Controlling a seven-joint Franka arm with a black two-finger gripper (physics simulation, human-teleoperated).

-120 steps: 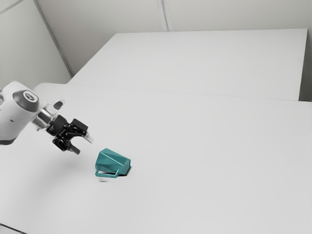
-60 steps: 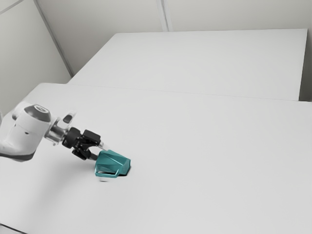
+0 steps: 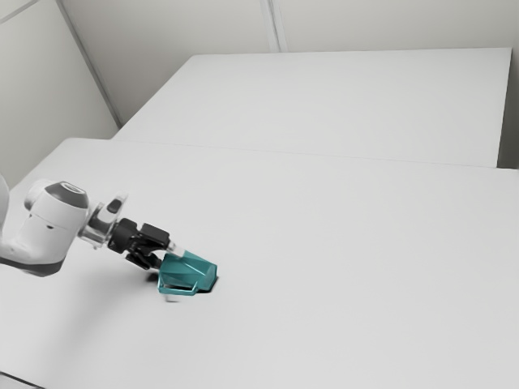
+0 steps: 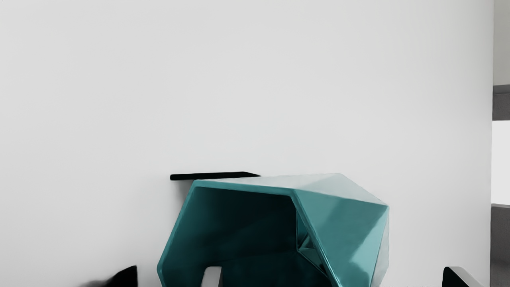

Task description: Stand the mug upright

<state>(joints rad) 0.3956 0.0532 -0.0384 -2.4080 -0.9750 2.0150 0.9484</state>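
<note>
The teal faceted mug (image 3: 199,270) lies on its side in the exterior view, its handle toward that view's bottom edge. My gripper (image 3: 167,258) is at the mug's mouth end. Seen from the wrist, the mug (image 4: 354,231) turns its hollow mouth toward the hand. The gripper (image 4: 335,277) stands open there, one fingertip (image 4: 212,278) over the dark mouth and the other beyond the mug's outer side. Whether either finger touches the mug, I cannot tell. Part of the mug is cut off by the wrist view's bottom edge.
The mug rests on a wide white table (image 3: 324,267). A raised white surface (image 3: 349,105) lies behind it in the exterior view. A thin dark cable (image 3: 20,379) runs at the lower left corner of that view.
My gripper has come down and toward the exterior view's right, from well short of the mug to its mouth end, slowing over the last half second. The mug has stayed put.
</note>
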